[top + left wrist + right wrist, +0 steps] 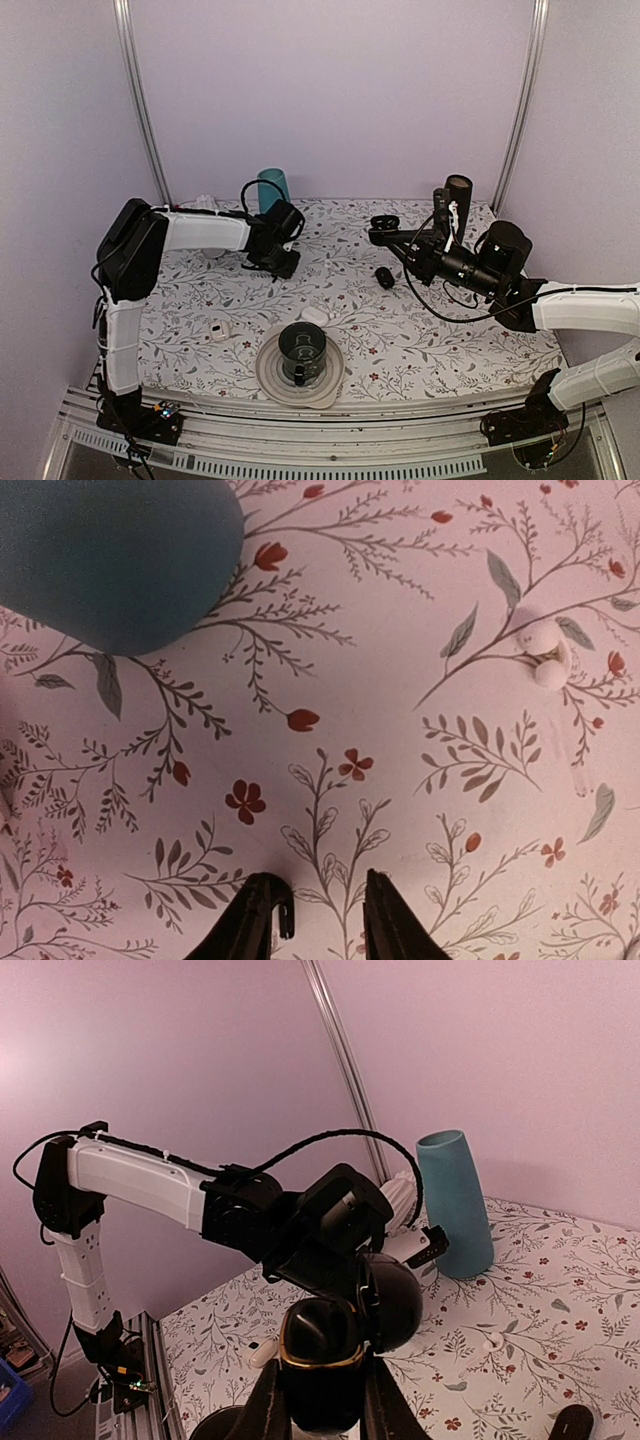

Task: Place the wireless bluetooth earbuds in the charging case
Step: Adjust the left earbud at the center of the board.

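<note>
My right gripper (pixel 322 1400) is shut on the black charging case (pixel 320 1345). It holds the case above the table with the gold-rimmed mouth up and the lid (pixel 400 1300) swung open. In the top view the case (pixel 383 228) is at the back right. My left gripper (pixel 325 892) is open, low over the flowered cloth, next to the teal cup (pixel 272 188). A tiny black hook-shaped bit (pixel 279 918) sits at the inner tip of its left finger; I cannot tell whether it is an earbud. No other black earbud shows.
A black oval pod (pixel 385 277) lies on the cloth near the right gripper. Two small white rounded pieces (pixel 545 655) lie ahead and to the right of the left gripper. A white case (pixel 314 315), a small white device (pixel 218 330) and a black cup on a plate (pixel 300 352) stand near the front.
</note>
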`<state>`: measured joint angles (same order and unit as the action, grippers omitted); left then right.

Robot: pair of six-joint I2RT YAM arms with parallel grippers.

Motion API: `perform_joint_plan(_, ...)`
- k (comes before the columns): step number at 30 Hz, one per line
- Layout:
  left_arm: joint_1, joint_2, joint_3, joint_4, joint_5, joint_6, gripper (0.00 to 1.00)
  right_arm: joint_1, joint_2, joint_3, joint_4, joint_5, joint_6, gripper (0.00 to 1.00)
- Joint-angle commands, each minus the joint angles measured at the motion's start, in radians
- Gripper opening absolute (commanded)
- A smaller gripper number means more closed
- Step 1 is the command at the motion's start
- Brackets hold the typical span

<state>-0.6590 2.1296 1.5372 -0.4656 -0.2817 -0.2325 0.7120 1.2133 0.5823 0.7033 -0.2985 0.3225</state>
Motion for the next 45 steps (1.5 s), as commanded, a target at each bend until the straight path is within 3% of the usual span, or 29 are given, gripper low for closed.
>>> perform_joint_plan(1,-0.009,0.046,0.037,-0.041,0.021,-0.010,0.34,-0.005,-0.014,-0.001,0.006,-0.001,0.007,0.03)
perform_joint_plan(45,0.032,-0.035,-0.040,-0.021,0.014,-0.031,0.34,-0.004,0.014,0.020,-0.001,-0.019,0.012,0.03)
